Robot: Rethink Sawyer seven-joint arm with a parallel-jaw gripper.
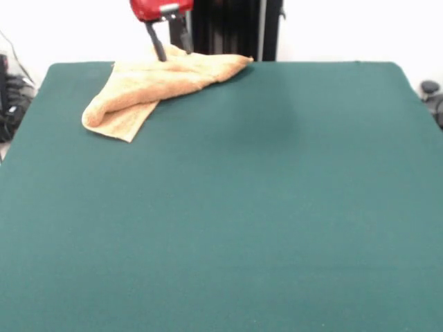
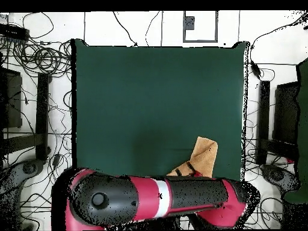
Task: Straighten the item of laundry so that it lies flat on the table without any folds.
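Observation:
The orange-tan towel (image 1: 149, 86) lies crumpled and folded over itself at the table's (image 1: 277, 207) far left in the front view. One end is drawn into a point toward the pedestal and a folded lobe hangs toward the front. In the overhead view the towel (image 2: 203, 155) is at the table's (image 2: 150, 102) lower right, partly hidden under the arm (image 2: 156, 198). My gripper (image 1: 173, 47) is open at the towel's far edge. Its two dark fingers (image 1: 159, 48) are spread, with nothing between the tips. It also shows in the overhead view (image 2: 185, 169).
The black pedestal (image 1: 235, 28) stands behind the table's far edge, close to the towel. Cables (image 2: 42, 57) and dark equipment (image 2: 283, 120) lie on the floor on both sides of the table. A dark object (image 1: 432, 93) sits off the right edge.

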